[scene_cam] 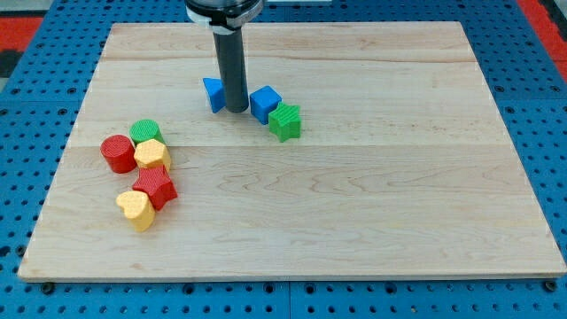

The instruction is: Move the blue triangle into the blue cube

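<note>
The blue triangle (pixel 213 94) lies on the wooden board (pixel 354 195), left of centre near the view's top. The blue cube (pixel 264 103) sits a short way to its right, apart from it. My tip (pixel 236 109) stands on the board in the gap between the two, right beside the triangle's right side and just left of the cube. The dark rod partly hides the triangle's right edge.
A green star-shaped block (pixel 285 122) touches the blue cube's lower right. At the view's left is a cluster: a green cylinder (pixel 145 132), a red cylinder (pixel 117 152), a yellow block (pixel 151 155), a red block (pixel 156 187) and a yellow block (pixel 135 209).
</note>
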